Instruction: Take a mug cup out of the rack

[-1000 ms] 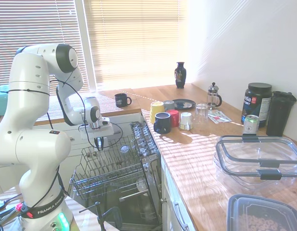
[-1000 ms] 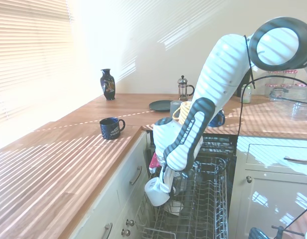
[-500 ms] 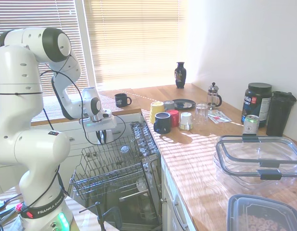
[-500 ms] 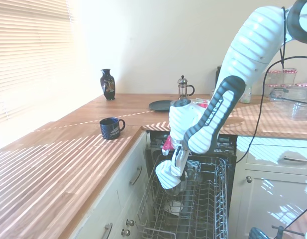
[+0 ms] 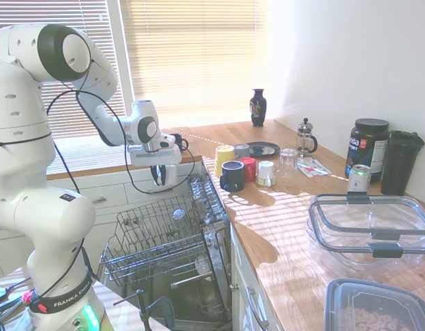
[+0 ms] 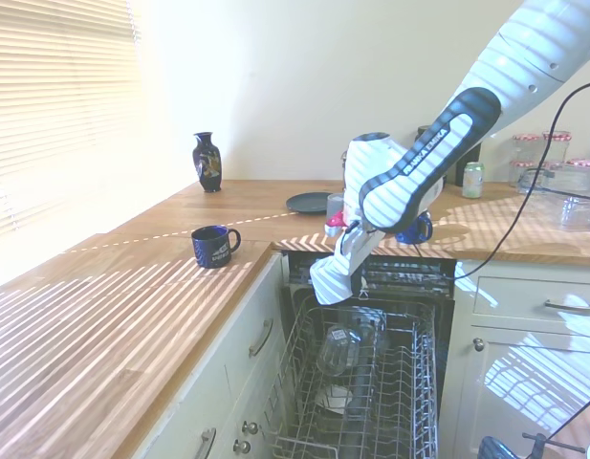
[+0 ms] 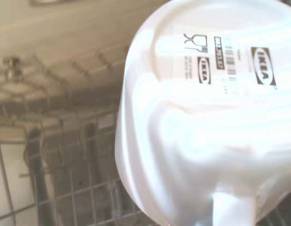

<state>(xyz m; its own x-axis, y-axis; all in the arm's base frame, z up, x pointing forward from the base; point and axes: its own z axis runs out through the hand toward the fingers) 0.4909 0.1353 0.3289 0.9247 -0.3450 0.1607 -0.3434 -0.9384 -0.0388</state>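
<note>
The gripper [image 6: 335,273] is hanging above the far end of the rack [image 6: 366,402], its fingers closed on the mug cup [image 6: 329,280], which is being held clear of the wire basket, tilted, with nothing of it touching the prongs. In the wrist view the mug cup [image 7: 206,113] is filling most of the picture, its white base turned toward the camera and showing a printed label with a barcode, while the rack [image 7: 65,160] is lying blurred beyond it. In the first exterior view the gripper [image 5: 157,181] is sitting just above the rack [image 5: 157,238], beside the near edge of the wooden counter [image 5: 281,227], and the cup itself is hard to make out against the bright cabinet front. A glass [image 6: 338,349] is standing upside down in the rack below the cup. On the counter a dark navy mug [image 6: 213,245] is standing alone to the left, well apart from the cluster of cups [image 5: 243,169] at the corner, where a yellow cup [image 5: 224,158] is standing inverted.
</note>
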